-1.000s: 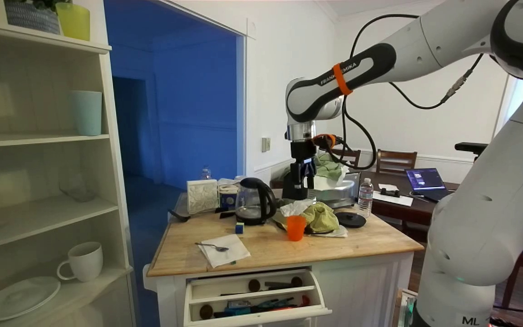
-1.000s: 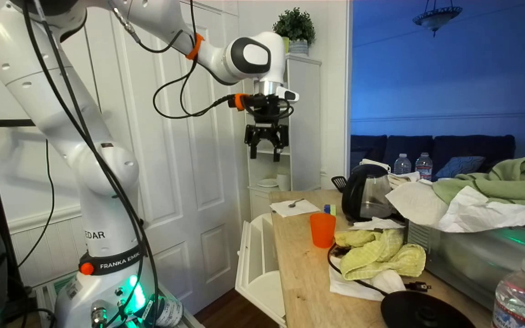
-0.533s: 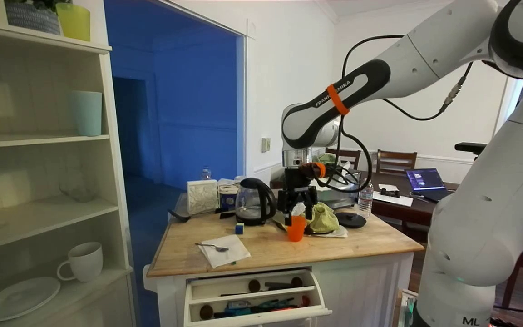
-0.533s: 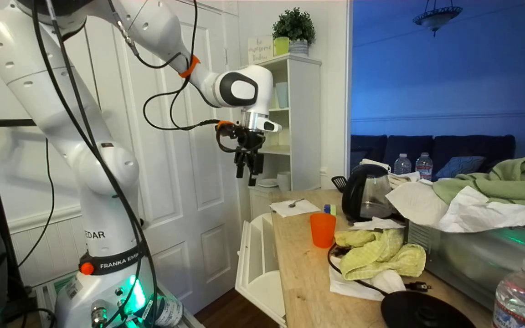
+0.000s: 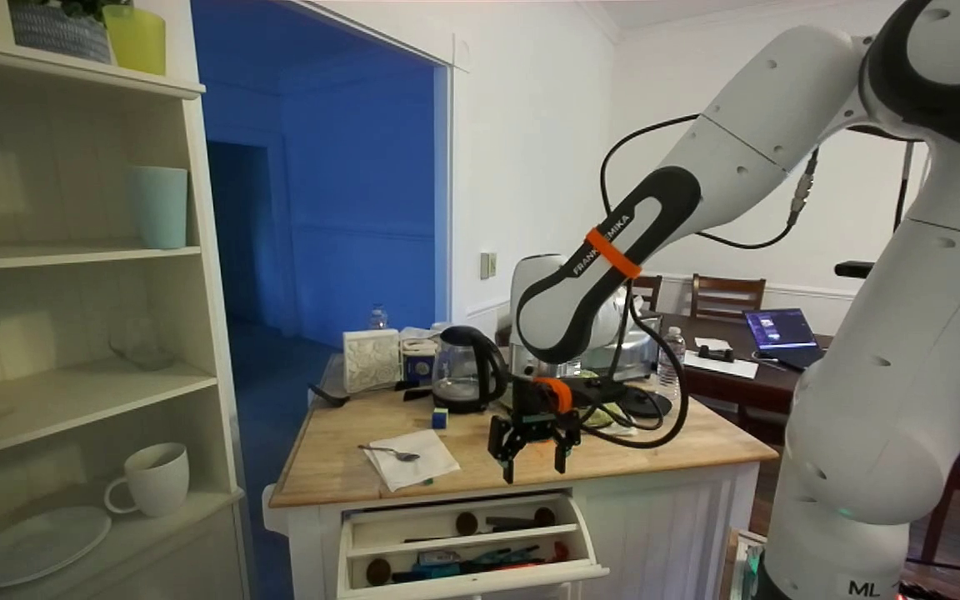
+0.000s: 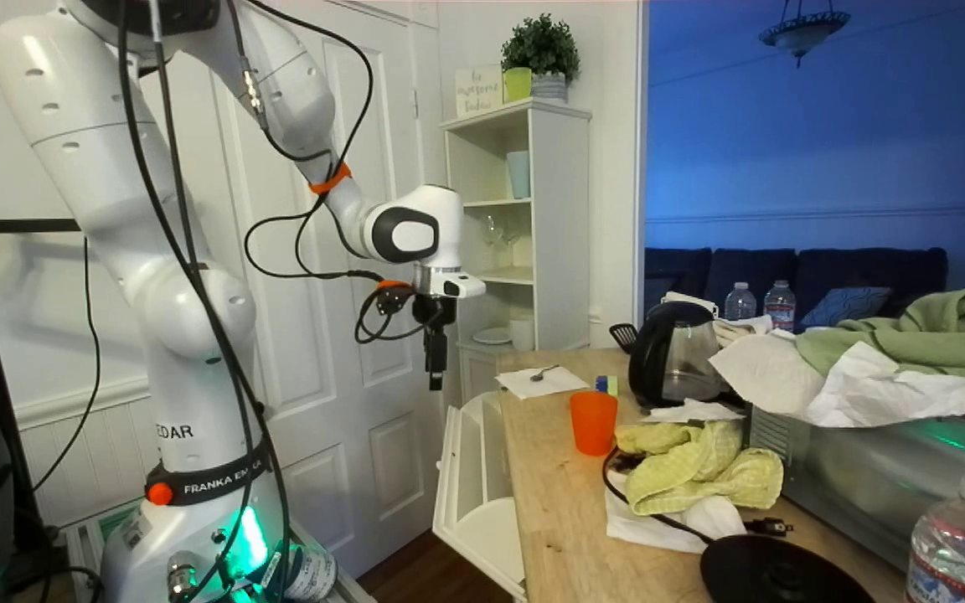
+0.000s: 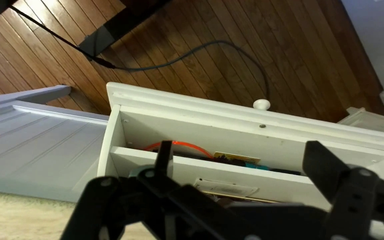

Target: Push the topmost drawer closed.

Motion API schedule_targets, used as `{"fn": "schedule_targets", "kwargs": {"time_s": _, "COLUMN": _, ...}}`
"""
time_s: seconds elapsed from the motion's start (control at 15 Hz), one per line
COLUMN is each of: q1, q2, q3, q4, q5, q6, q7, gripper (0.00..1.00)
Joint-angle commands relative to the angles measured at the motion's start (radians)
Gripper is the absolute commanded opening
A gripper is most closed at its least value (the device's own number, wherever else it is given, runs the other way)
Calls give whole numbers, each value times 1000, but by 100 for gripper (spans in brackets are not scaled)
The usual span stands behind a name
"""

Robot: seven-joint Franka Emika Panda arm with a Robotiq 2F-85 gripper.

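The gripper (image 5: 535, 473), jaws apart, holding nothing, is dropping from mid-frame toward the topmost drawer (image 5: 480, 582), which is still standing open at the lower centre of an exterior view, so the closing push is probably being lined up, not happening yet.
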Motion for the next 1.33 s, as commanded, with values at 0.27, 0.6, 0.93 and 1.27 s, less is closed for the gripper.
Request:
{"fn": "schedule_targets", "kwargs": {"time_s": 0.27, "q1": 21, "q2": 147, "q3": 45, "q4": 10, "q5": -3, "q6": 108, "q7": 102, "gripper": 100}}
{"fn": "schedule_targets", "kwargs": {"time_s": 0.6, "q1": 19, "q2": 135, "q3": 41, "q4": 15, "q5": -3, "q6": 107, "q7": 100, "gripper": 100}}
{"fn": "schedule_targets", "kwargs": {"time_s": 0.93, "q1": 20, "q2": 187, "q3": 48, "q4": 32, "q5": -2, "q6": 157, "q7": 130, "gripper": 100}}
{"fn": "schedule_targets", "kwargs": {"time_s": 1.27, "q1": 63, "q2": 346, "q3": 62, "q4": 37, "q5": -8, "q6": 279, "q7": 235, "gripper": 100}}
